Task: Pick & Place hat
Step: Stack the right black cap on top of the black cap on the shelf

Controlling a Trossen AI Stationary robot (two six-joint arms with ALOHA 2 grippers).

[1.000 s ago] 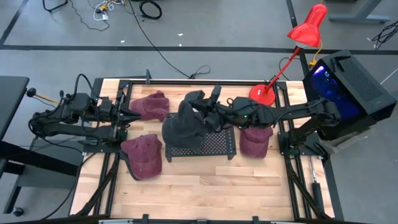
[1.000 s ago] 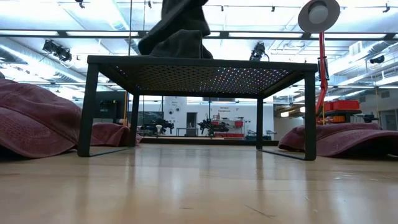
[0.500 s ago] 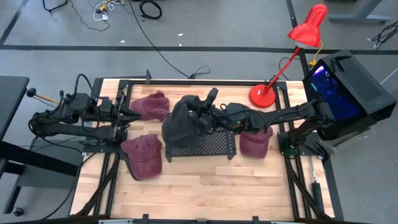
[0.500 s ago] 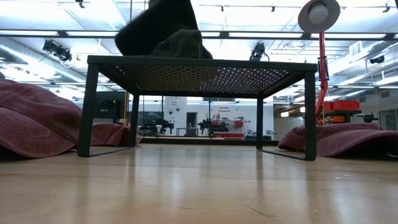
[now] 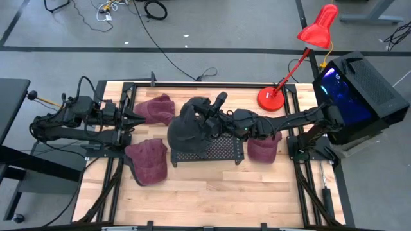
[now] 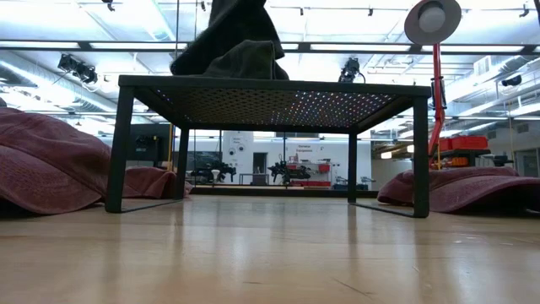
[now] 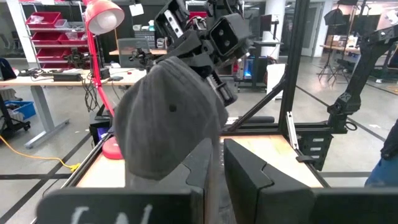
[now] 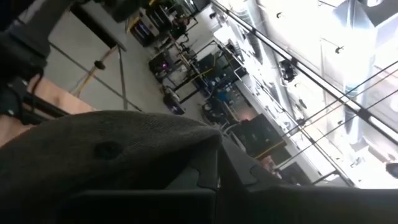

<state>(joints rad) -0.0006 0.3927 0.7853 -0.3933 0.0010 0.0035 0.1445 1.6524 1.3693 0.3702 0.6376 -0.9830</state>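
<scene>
We see the right gripper clamped on the dark hat, now shifted slightly left above the rack. The left gripper, nearly closed and empty, has not moved at centre left.

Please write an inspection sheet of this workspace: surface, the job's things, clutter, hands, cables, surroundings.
Surface: wooden table, bare at the front.
Job's things: dark grey hat held above the left end of the black mesh stand; three maroon hats lie on the table around the stand.
Clutter: red desk lamp at the table's back right corner.
Hands: right hand shut on the dark grey hat over the stand; left hand waits at the table's left side between two maroon hats, its fingers almost together, holding nothing.
Cables: black cables on the floor behind the table.
Surroundings: black box with a blue glow at the right; workshop room behind.
</scene>
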